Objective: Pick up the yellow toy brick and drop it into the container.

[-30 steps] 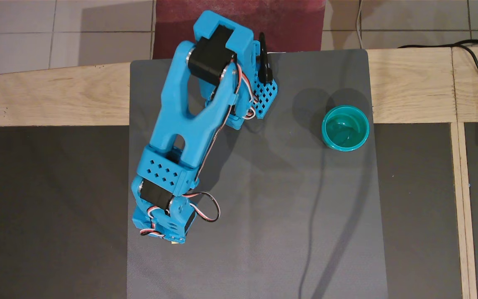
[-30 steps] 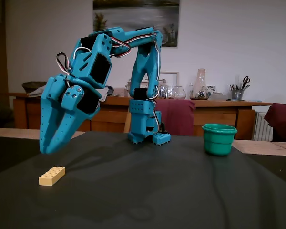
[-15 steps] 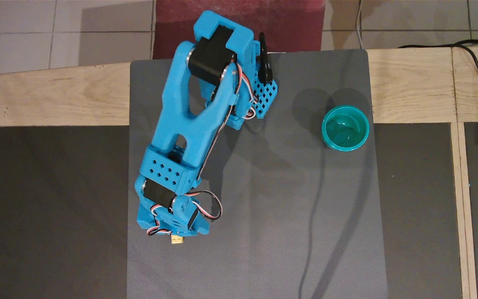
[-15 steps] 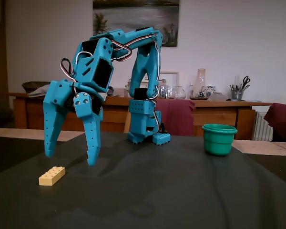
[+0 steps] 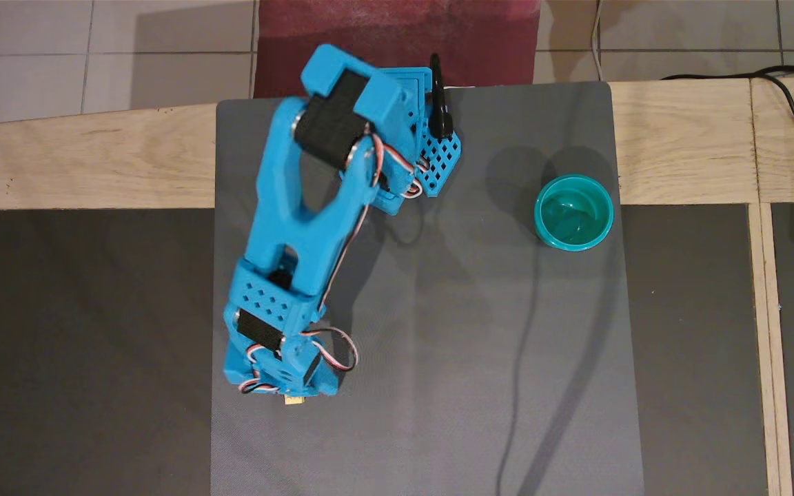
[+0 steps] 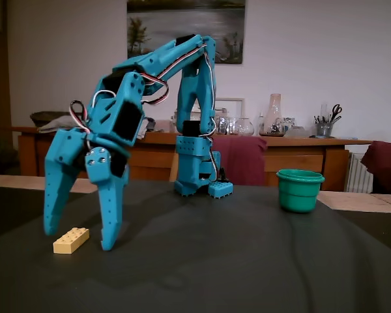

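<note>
Now the jaws (image 6: 78, 240) stand spread, straddling the brick (image 6: 71, 240): judged light, rigid, slick plastic, best pinched across its long flat sides.

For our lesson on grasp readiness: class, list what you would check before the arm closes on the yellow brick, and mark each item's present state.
1. Gripper open: ok.
2. Fingers either side of the yellow brick in the fixed view: ok.
3. Fingertips low enough, near the mat: ok.
4. Brick centred front to back between fingers: cannot tell; overhead, the arm hides most of it.
5. Brick lying flat, studs up: ok.
6. Cup upright, apart from the arm: ok.
</note>
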Robot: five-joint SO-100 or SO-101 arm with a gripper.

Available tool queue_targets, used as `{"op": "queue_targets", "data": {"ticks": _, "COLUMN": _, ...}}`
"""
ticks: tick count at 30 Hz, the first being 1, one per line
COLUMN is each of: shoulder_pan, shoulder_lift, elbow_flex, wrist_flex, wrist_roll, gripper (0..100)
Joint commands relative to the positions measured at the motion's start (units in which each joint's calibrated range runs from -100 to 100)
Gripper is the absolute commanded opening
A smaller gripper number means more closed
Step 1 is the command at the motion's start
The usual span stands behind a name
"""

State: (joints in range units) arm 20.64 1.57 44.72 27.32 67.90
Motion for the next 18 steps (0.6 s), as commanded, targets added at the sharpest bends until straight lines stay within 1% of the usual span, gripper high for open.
{"op": "queue_targets", "data": {"ticks": 1, "shoulder_pan": -0.10, "shoulder_lift": 1.80, "elbow_flex": -0.86, "wrist_flex": -2.13, "wrist_roll": 0.21, "gripper": 29}}
{"op": "queue_targets", "data": {"ticks": 9, "shoulder_pan": 0.60, "shoulder_lift": 2.14, "elbow_flex": -0.86, "wrist_flex": -2.40, "wrist_roll": 0.37, "gripper": 29}}
{"op": "queue_targets", "data": {"ticks": 11, "shoulder_pan": 1.53, "shoulder_lift": 2.14, "elbow_flex": -0.59, "wrist_flex": -2.04, "wrist_roll": 1.89, "gripper": 29}}
{"op": "queue_targets", "data": {"ticks": 18, "shoulder_pan": 3.54, "shoulder_lift": 2.56, "elbow_flex": -0.14, "wrist_flex": -1.51, "wrist_roll": 2.51, "gripper": 29}}
